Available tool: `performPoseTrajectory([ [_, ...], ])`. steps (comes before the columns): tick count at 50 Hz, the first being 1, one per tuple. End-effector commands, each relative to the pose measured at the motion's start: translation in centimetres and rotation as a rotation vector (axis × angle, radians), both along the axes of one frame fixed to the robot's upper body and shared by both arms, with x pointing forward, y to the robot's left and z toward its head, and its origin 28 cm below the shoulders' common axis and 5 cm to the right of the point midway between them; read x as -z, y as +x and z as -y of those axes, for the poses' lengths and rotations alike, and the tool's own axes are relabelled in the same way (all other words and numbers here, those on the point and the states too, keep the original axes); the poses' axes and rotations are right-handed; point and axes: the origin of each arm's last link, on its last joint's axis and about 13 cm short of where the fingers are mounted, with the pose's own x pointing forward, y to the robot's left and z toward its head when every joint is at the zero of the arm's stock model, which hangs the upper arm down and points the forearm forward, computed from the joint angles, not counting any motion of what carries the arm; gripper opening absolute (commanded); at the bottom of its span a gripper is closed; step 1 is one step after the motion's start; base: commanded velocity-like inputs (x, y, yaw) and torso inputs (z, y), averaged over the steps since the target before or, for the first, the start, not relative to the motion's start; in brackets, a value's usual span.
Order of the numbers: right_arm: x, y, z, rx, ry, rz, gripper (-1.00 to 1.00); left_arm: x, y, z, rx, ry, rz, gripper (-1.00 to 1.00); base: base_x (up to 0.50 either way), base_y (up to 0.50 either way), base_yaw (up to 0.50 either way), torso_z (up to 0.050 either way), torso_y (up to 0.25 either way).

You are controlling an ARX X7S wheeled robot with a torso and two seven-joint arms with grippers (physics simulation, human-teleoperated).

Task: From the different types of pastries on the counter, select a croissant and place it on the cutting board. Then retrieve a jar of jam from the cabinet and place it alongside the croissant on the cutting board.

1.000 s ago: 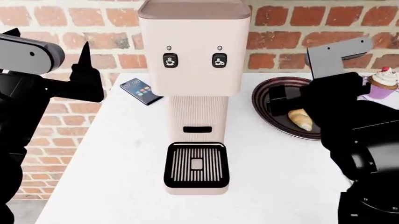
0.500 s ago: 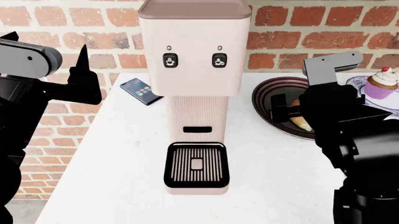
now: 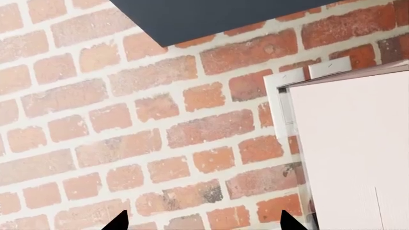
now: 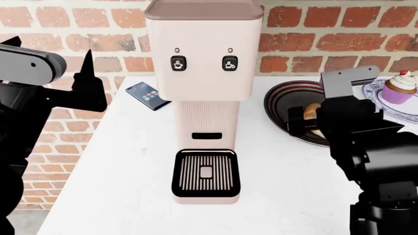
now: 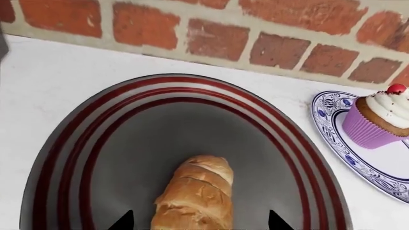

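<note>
Counter (image 4: 117,186): one white worktop against the brick wall.
Coffee machine (image 4: 203,73): one, beige, at centre, two buttons on its front.
Plates: two. Dark striped plate (image 5: 115,143) right of the machine; blue-patterned plate (image 5: 357,163) further right, just beside it.
Pastries: two. One croissant (image 5: 195,191) lies on the dark plate (golden-tan, mostly hidden behind the arm in the head view); one cupcake (image 5: 380,120) stands on the patterned plate.
Phone (image 4: 147,95): one, flat, left of the machine near the wall.
Right gripper (image 5: 200,220): over the dark plate, fingertips apart either side of the croissant's near end; contact not discernible.
Left gripper (image 3: 201,223): raised at far left facing the wall, tips spread, holding nothing.
</note>
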Motion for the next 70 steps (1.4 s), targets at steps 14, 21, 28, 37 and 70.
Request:
performPoseTrajectory([
  [14, 1.7, 0.4, 0.2, 0.001, 0.017, -0.029, 1.0, 0.3, 0.2, 0.1, 0.006, -0.002, -0.007, 1.0, 0.0, 0.0, 0.0, 0.0, 0.0],
  [21, 2.0, 0.5, 0.3, 0.003, 0.016, -0.033, 1.0, 0.4, 0.2, 0.1, 0.005, -0.002, -0.009, 1.0, 0.0, 0.0, 0.0, 0.0, 0.0],
  [28, 2.2, 0.4, 0.4, 0.006, 0.013, -0.037, 1.0, 0.4, 0.2, 0.1, 0.004, -0.004, -0.008, 1.0, 0.0, 0.0, 0.0, 0.0, 0.0],
  [37, 3.1, 0.6, 0.3, 0.004, 0.013, -0.058, 1.0, 0.4, 0.2, -0.1, 0.001, -0.007, -0.009, 1.0, 0.0, 0.0, 0.0, 0.0, 0.0],
  [70, -3.1, -1.9, 1.7, 0.014, -0.074, 0.144, -1.0, 0.6, 0.1, -0.3, 0.0, -0.016, -0.011, 1.0, 0.0, 0.0, 0.0, 0.0, 0.0],
])
